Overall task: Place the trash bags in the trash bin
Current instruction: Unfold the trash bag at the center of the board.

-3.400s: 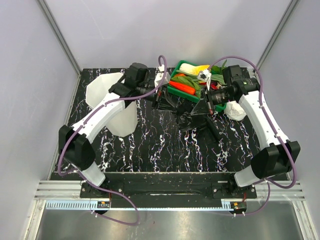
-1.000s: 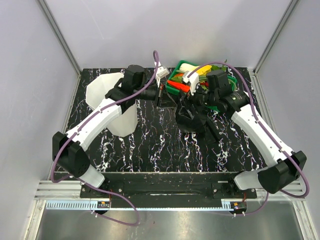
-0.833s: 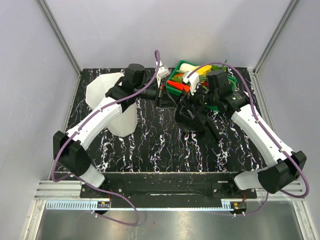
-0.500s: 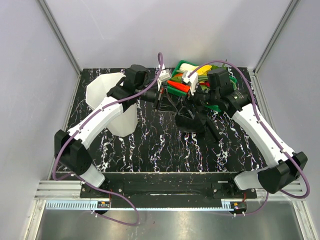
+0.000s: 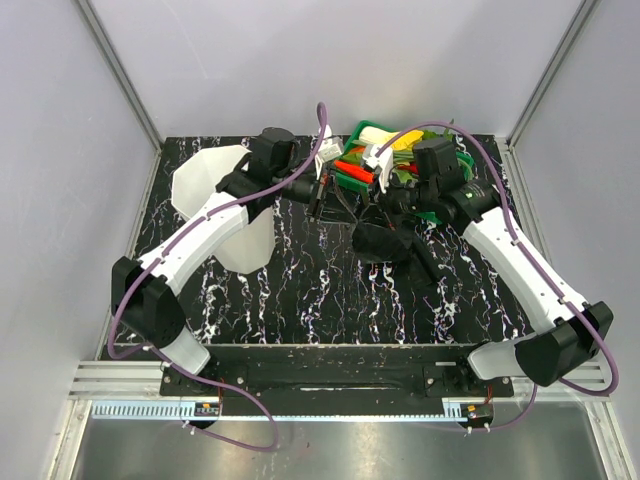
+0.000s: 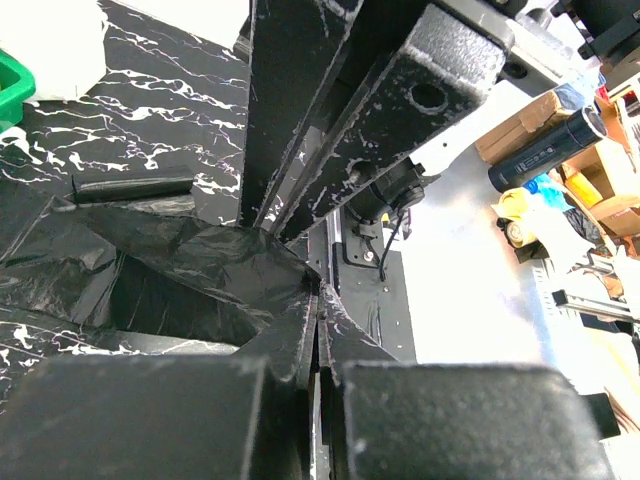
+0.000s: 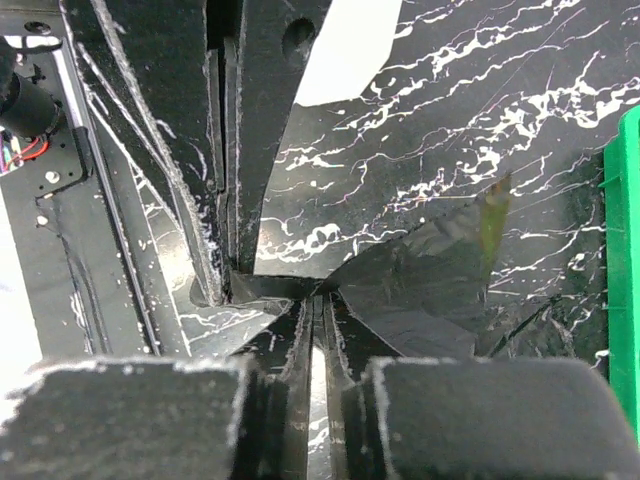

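Observation:
A crinkled black trash bag [image 5: 385, 243] hangs between my two grippers over the middle of the marble table. My left gripper [image 5: 316, 197] is shut on one edge of the film, and the left wrist view shows its jaws [image 6: 318, 300] pinched on the bag [image 6: 180, 270]. My right gripper [image 5: 378, 200] is shut on the facing edge, jaws [image 7: 322, 300] closed on the film [image 7: 440, 285]. The two grippers nearly touch tip to tip. The translucent white trash bin [image 5: 205, 185] stands at the far left, behind the left arm, and also shows in the right wrist view [image 7: 350, 50].
A green tray [image 5: 352, 133] of vegetables sits at the back, just behind both grippers, its rim also in the right wrist view [image 7: 620, 270]. A thin black roll [image 5: 430, 262] lies on the table right of the bag, also in the left wrist view [image 6: 130, 186]. A white crumpled object [image 6: 50, 40] lies near the tray.
My right gripper has moved left toward my left gripper, so they now meet over the bag. The bag has bunched up between them.

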Robot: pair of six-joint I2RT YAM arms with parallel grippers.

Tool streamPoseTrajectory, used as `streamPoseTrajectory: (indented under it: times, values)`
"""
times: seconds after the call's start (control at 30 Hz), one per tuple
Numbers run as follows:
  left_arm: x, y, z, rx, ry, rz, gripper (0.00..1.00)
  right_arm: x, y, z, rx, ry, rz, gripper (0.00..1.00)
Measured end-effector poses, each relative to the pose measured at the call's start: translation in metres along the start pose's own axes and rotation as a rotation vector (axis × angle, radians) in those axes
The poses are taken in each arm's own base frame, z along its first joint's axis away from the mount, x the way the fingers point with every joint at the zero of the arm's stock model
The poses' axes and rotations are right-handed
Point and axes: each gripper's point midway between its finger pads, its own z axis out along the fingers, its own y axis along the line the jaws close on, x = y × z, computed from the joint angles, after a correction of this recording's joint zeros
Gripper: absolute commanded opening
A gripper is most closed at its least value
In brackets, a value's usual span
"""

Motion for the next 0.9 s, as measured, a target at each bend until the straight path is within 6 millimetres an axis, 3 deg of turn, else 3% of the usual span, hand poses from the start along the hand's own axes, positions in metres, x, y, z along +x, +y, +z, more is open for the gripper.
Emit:
streamPoseTrajectory:
  times: [0.17, 0.23, 0.37, 0.53, 0.7, 0.9]
  values:
    - [0.000, -0.001, 0.002, 0.018, -0.001, -0.007, 0.00, 0.003, -0.001, 0.002, 0.000, 0.003, 0.001, 0.03]
    - [-0.002, -0.001, 0.002, 0.020, -0.005, -0.003, 0.00, 0.004, -0.001, 0.002, 0.004, 0.008, 0.003, 0.08]
    - [-0.001, -0.003, 0.002, 0.029, -0.003, 0.000, 0.00, 0.010, -0.013, 0.000, 0.074, 0.034, -0.008, 0.64]
    - [0.005, -0.008, 0.001, 0.060, 0.016, -0.005, 0.00, 0.011, -0.020, -0.010, 0.136, 0.044, -0.059, 0.85]
    - [0.008, -0.016, 0.000, 0.129, 0.045, 0.000, 0.00, 0.009, -0.020, -0.014, 0.142, 0.043, -0.092, 0.92]
    - [0.013, -0.021, -0.001, 0.163, 0.061, 0.007, 0.00, 0.013, -0.014, -0.013, 0.110, 0.056, -0.110, 0.82]
